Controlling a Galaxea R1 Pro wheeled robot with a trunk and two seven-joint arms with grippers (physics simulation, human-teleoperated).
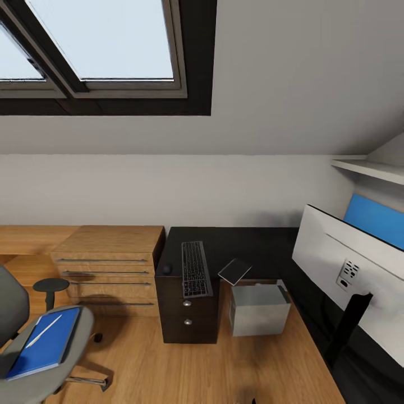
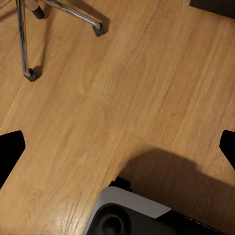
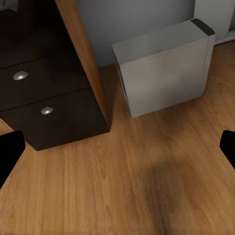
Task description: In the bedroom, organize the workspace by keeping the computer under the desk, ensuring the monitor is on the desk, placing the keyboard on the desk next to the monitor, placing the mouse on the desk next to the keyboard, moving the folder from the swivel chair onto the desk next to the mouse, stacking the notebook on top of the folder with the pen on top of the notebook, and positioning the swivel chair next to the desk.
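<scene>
Status check, head view. Counter [image 1: 252, 241] carries the keyboard [image 1: 195, 269], the mouse [image 1: 166, 269] just beside the keyboard's far side from the monitor, and the notebook [image 1: 234, 271] near the counter's front edge. Monitor [image 1: 342, 264] stands on the counter's other wing, well apart from the keyboard; I judge "next to" not yet met. Computer [image 1: 260, 308] sits on the floor under the counter: done.

Folder [image 1: 44, 342] lies on the swivel chair [image 1: 33, 359] seat, a thin white pen-like stick [image 1: 44, 331] on top of it. Chair stands apart from the counter.

Left: folder to counter, notebook and pen stacked, chair positioned.

Both wrist views show dark fingertips at opposite frame edges over bare floor: each gripper spread wide, holding nothing.
</scene>
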